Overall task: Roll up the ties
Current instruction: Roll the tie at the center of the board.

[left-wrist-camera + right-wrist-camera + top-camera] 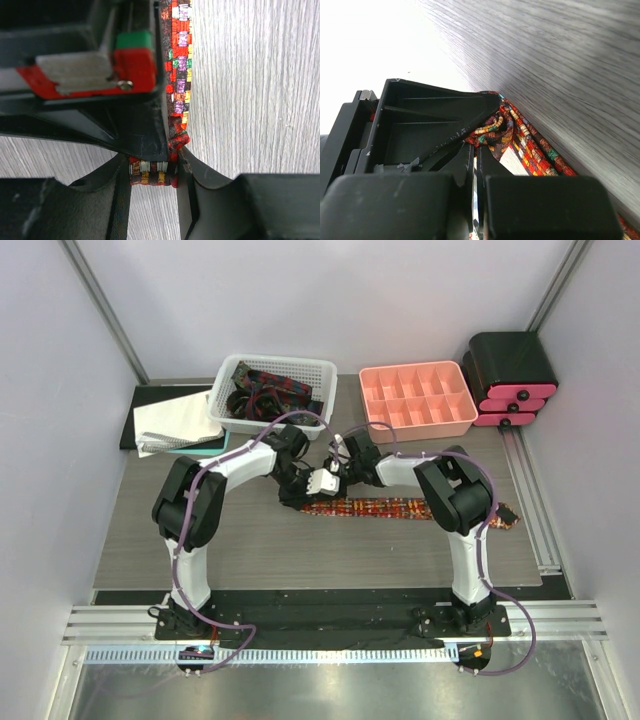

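Observation:
A red tie [400, 508] with small yellow-orange checks lies stretched left to right across the grey table. Its left end is folded into a small roll. My left gripper [298, 490] is shut on that rolled end, which shows pinched between its fingers in the left wrist view [154, 172], with the tie [180, 65] running away above. My right gripper [322, 488] meets it from the right. In the right wrist view its jaws [476, 150] are nearly closed on a thin layer of fabric, with the tie's bunched end [495, 131] at the tips.
A white basket [225, 390] holding several more dark ties stands at the back. A pink divided tray [415, 425] is to its right, and a black and pink drawer box [510, 380] at the far right. White cloth [175, 425] lies back left.

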`<state>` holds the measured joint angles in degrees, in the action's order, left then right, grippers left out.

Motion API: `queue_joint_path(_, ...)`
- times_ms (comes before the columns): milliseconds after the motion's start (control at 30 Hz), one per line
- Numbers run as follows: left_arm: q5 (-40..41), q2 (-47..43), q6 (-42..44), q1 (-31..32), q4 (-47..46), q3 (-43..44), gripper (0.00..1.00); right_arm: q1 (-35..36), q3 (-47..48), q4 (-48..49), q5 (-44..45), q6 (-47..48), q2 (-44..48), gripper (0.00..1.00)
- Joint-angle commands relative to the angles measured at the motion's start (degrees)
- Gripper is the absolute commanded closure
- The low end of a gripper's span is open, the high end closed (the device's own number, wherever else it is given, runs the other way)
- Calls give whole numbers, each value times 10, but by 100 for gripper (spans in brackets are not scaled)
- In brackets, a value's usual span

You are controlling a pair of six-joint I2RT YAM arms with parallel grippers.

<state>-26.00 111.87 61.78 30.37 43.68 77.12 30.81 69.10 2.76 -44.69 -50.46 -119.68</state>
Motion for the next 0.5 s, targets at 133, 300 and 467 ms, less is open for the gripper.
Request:
queue_joint_path(133, -40, -23, 2, -21, 19, 8, 44, -36, -20, -79, 50, 52, -7, 99)
queue_joint_path(300, -72, -46, -29, -42, -5, -9, 32, -41, -31, -81, 50, 55, -22, 99)
queue_joint_path(467, -92, -59, -43, -41, -61, -40, 18, -40, -22, -107, 63, 79, -29, 99)
